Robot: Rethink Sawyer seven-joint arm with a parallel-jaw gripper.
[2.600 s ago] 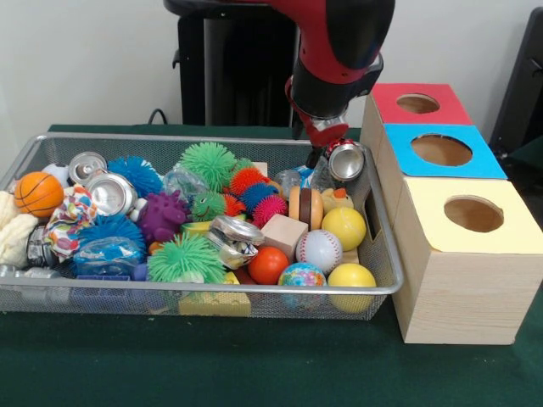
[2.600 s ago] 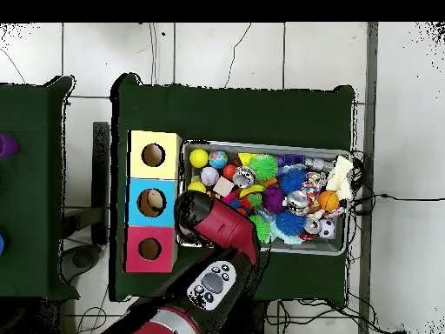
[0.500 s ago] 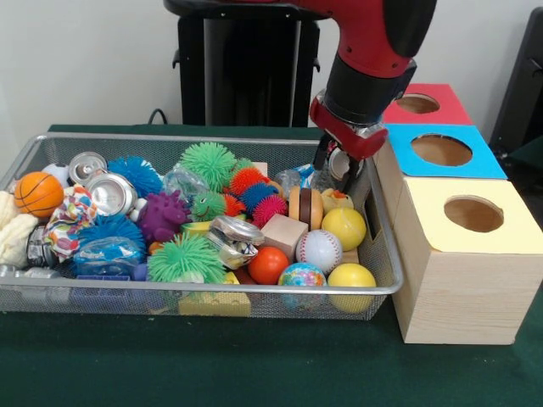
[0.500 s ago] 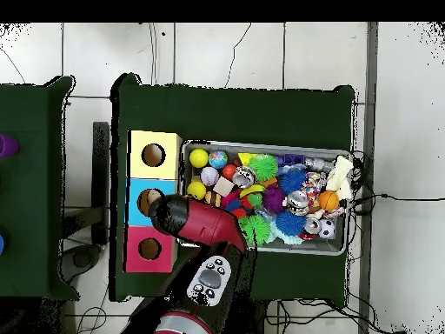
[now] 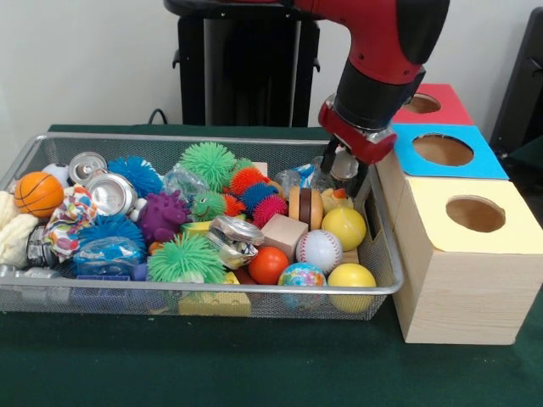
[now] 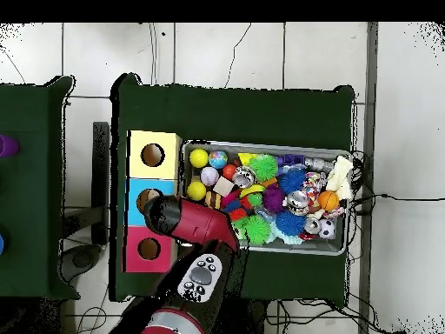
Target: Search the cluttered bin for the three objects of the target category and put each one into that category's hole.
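Pincer [image 5: 344, 174] open around a crumpled silver can [image 5: 344, 166] in the wire-mesh bin [image 5: 254, 292], green-clothed desk [image 5: 254, 365] below.

Even indoor light, soft focus

The front view is bright and evenly lit from above, with no hard shadows. The green bench [image 5: 254, 365] shows only a faint dark band under the wire bin [image 5: 204, 292] and beside the wooden boxes [image 5: 458, 280]. Small glints sit on the crushed cans [image 5: 109, 192] and on the glossy red arm [image 5: 386, 38]. Focus is soft throughout, and the mesh wires smear together. The overhead view is flatter and dimmer; the pale floor [image 6: 408, 130] looks washed out, the bench reads almost black, and the toys are tiny colour blobs without detail.
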